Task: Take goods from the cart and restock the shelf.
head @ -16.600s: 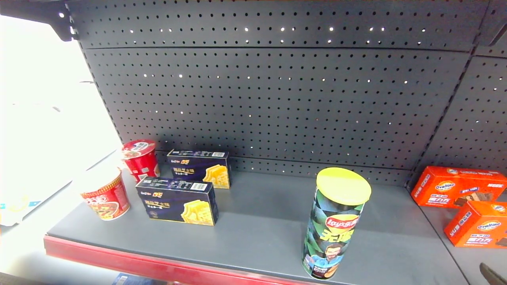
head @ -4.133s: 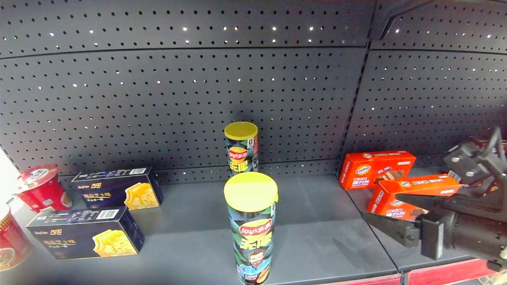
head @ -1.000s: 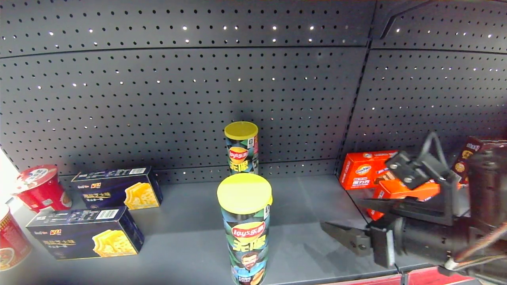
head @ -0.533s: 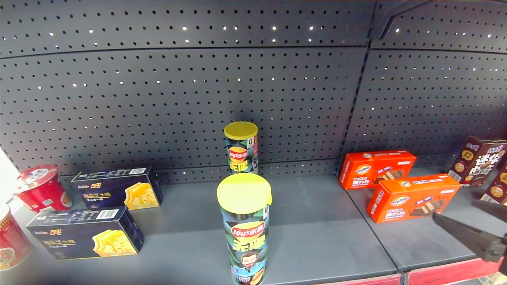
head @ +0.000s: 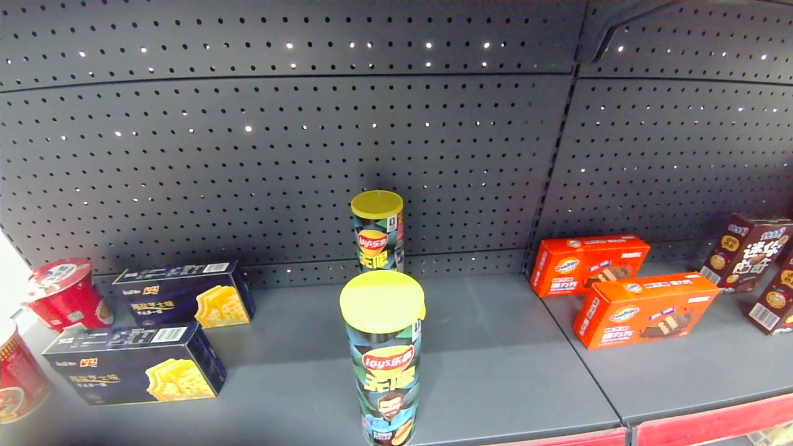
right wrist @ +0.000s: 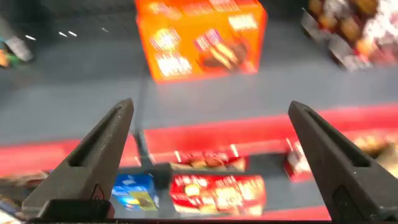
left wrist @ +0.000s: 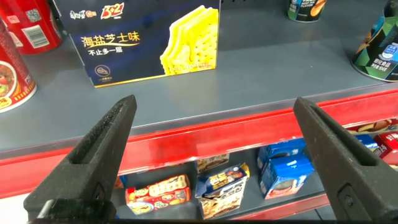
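Left pincer point(left wrist: 214, 102) agape before shelf edge point(left wrist: 205, 134)

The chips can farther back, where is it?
Head view: the back chips can stands upright in the middle, by the pegboard, directly behind the front chips can.

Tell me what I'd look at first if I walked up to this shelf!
Probably the tall chip can with the bright yellow lid, standing upright at the front middle of the grey shelf. A second chip can stands behind it, by the back wall. Next you'd spot the front orange box and the rear orange box, lying off to the right.
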Controlling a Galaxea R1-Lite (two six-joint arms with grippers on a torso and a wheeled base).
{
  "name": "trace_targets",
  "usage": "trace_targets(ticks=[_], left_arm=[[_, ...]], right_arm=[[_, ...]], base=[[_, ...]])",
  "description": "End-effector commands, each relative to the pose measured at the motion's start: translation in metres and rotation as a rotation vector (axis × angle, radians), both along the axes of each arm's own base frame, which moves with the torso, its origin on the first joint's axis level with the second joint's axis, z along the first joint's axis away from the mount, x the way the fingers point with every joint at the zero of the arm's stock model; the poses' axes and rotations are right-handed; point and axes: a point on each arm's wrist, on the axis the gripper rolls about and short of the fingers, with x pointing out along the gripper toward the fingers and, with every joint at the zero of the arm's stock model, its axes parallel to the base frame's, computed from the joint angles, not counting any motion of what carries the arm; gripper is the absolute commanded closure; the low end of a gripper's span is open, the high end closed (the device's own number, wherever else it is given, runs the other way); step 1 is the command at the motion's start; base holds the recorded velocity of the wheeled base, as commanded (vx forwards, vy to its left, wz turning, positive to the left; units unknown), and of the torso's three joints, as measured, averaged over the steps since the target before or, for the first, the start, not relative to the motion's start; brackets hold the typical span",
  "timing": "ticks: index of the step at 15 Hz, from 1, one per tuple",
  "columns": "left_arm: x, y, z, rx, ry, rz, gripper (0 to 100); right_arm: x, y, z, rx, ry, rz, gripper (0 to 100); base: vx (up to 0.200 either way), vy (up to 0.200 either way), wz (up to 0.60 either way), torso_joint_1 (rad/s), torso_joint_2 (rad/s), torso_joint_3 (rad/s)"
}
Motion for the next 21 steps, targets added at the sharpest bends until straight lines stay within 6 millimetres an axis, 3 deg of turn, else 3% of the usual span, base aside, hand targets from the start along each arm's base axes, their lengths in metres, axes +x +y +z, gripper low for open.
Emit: trace_targets(ticks=[1,3,15,17,21], left_arm=[[0.0001,0.0000,0.0000,0.000,0.002,0.000,0],[0.0001,0.0000,0.0000,0.000,0.002,0.000,0],[0.0001,0.0000,0.0000,0.000,0.002,0.000,0],[0.0001,0.0000,0.0000,0.000,0.002,0.000,0],[0.0001,0.0000,0.0000,0.000,0.002,-0.001,0]], right_arm=[[-0.0155,0.0017,-0.0203,-0.017,-0.094,-0.060,0],[-0.0156,-0.0008,-0.0259,-0.016,-0.045,-0.160,0],[-0.0155,0.0001,-0.0264,-0.063,-0.032,-0.127,0],[-0.0155,0.0000,-0.0264,-0.065,-0.032,-0.130,0],[-0.0155,0.0001,-0.0264,-0.066,-0.032,-0.126,0]], base=[[0.000,0.000,0.00,0.000,0.00,0.000],[0.000,0.000,0.00,0.000,0.00,0.000],[0.000,0.000,0.00,0.000,0.00,0.000],[0.000,0.000,0.60,0.005,0.00,0.000],[0.000,0.000,0.00,0.000,0.00,0.000]])
